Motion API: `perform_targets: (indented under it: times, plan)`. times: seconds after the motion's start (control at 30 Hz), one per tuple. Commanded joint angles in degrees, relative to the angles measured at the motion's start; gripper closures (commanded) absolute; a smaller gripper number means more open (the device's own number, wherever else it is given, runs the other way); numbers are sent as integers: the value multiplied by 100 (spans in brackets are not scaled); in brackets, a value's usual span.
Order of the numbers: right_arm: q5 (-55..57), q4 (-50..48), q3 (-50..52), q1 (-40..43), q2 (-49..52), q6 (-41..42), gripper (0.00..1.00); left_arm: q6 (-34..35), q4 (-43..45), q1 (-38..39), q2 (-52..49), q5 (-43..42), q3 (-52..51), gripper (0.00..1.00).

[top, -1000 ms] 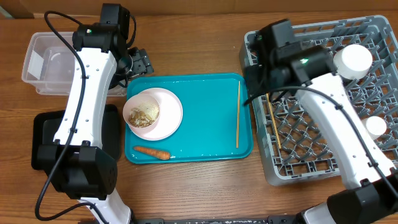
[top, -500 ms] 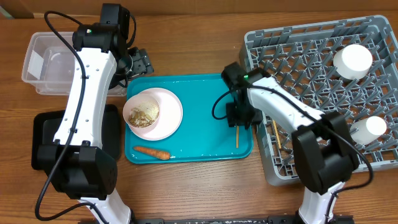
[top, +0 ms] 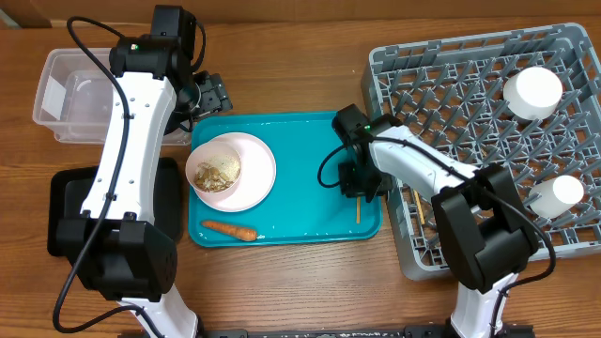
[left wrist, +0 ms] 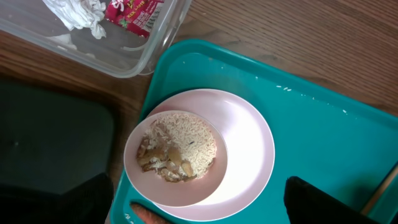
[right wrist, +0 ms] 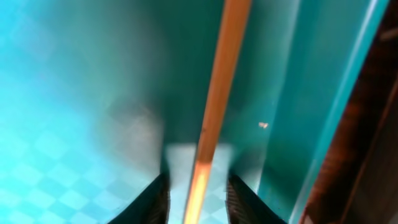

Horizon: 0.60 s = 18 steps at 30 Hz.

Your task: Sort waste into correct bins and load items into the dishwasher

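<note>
Firstly, chopstick: thin, wooden, flat on teal tray, just beside the right rim and parallel to it. Long axis near-to-far across the table, top to bottom in overhead view; near end showing below the gripper, rest hidden under the arm. In right wrist view, running up the picture and leaning slightly rightward toward the top.

Right gripper: down over the stick, fingers one on each side, jaws narrow, a sliver of tray showing between each finger and the wood; not clamped.

Second chopstick: in the rack near its left edge, long axis also near-to-far, slightly slanted.

Rack: grey lattice, just right of the teal tray. White bowl at far right, white cup nearer, well apart.

Plate: pale pink, on the tray's left part, pink bowl of rice on its left side.

Carrot: on the tray's near edge, in front of the plate, long axis left-to-right.

Left gripper: above the tray's far left corner, jaws wide apart.

Tub: clear, far left, holding tissue and wrapper.

Black tray: near left, beside the teal tray, partly under the left arm.
</note>
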<state>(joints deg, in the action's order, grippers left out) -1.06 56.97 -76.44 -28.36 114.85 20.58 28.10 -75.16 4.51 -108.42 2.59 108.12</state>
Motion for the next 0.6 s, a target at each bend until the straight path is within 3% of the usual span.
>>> perform_targets:
  times: [0.0,0.13,0.27,0.57]
  plan:
    - [-122,-52,210,-57,105,96,87,-68,22,39,168,-11,81,11]
    - [-162,236,-24,-55,74,96,96,-68,22,39,168,-11,81,11]
    - [-162,667,-721,59,-208,26,96,-68,22,39,168,-11,81,11]
    - [501,1604,-2380,627,-1246,-1272,96,-68,22,39,168,-11,81,10]
